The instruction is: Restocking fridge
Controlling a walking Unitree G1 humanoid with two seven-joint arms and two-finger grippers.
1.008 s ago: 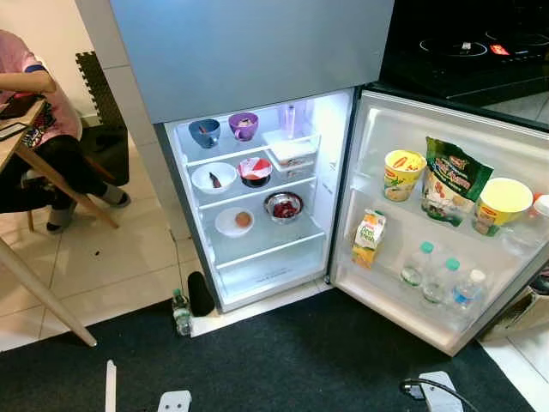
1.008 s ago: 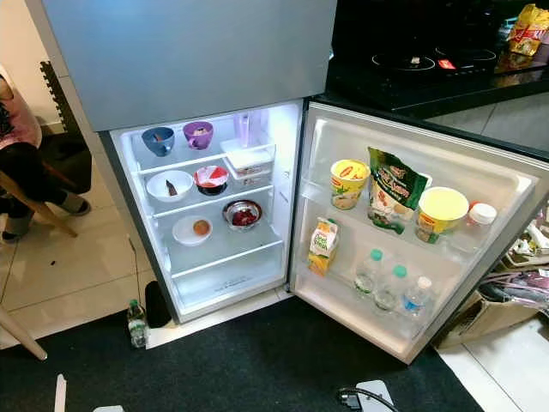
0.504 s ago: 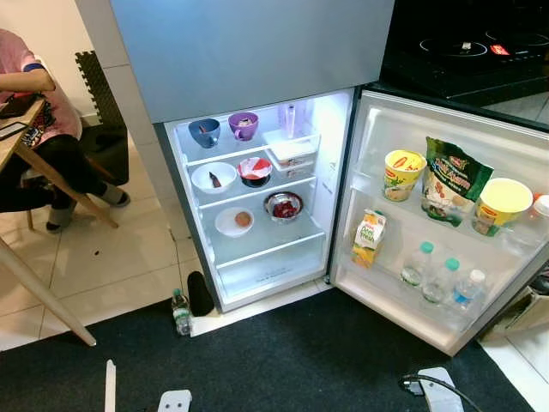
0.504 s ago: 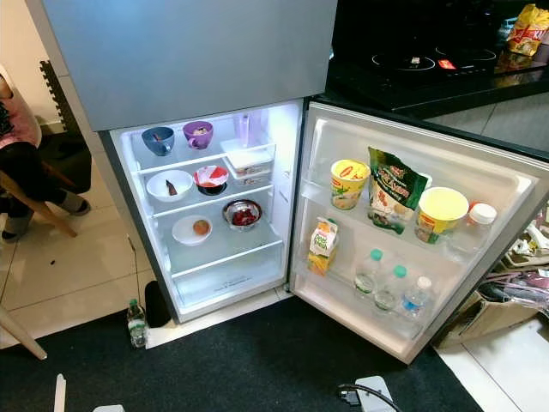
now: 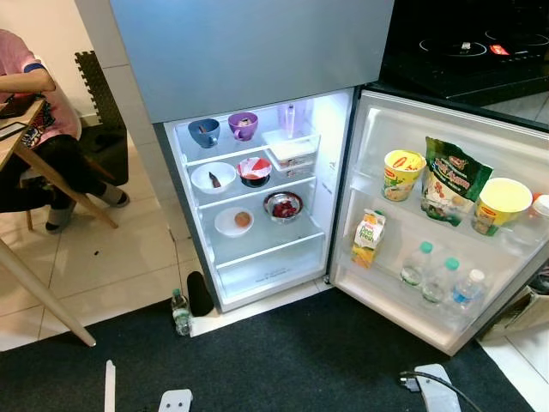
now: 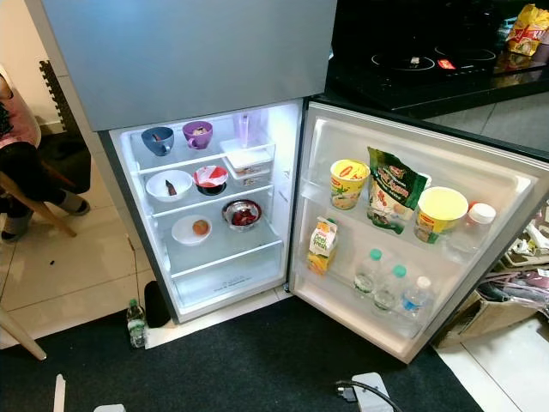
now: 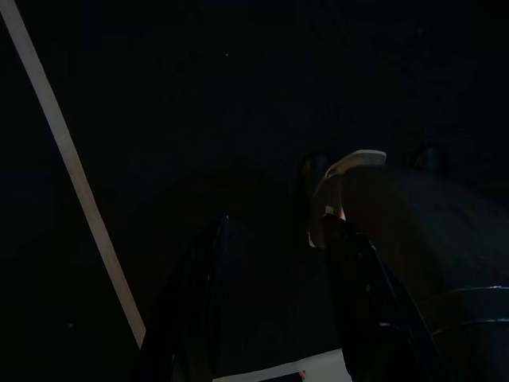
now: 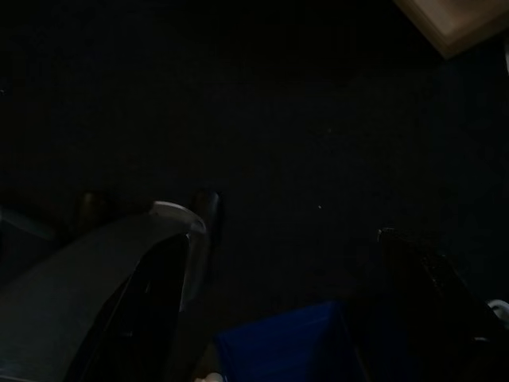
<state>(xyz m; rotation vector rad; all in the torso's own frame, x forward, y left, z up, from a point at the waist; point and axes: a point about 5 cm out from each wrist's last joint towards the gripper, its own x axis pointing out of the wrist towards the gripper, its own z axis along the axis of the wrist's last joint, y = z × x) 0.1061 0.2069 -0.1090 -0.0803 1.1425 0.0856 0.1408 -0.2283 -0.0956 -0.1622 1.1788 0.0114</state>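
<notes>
Nothing has shifted since a second ago; the grey open-doored fridge (image 5: 257, 215) awaits restocking; left gripper (image 7: 270, 318) and right gripper (image 8: 278, 294) hang apart-fingered, empty

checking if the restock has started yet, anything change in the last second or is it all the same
Nothing visibly changed. The fridge stands open as before, with the bowls on its shelves, the cups, pouch, carton and bottles in the door, and the water bottle on the floor in the same places. Both arms hang over the dark mat.
</notes>
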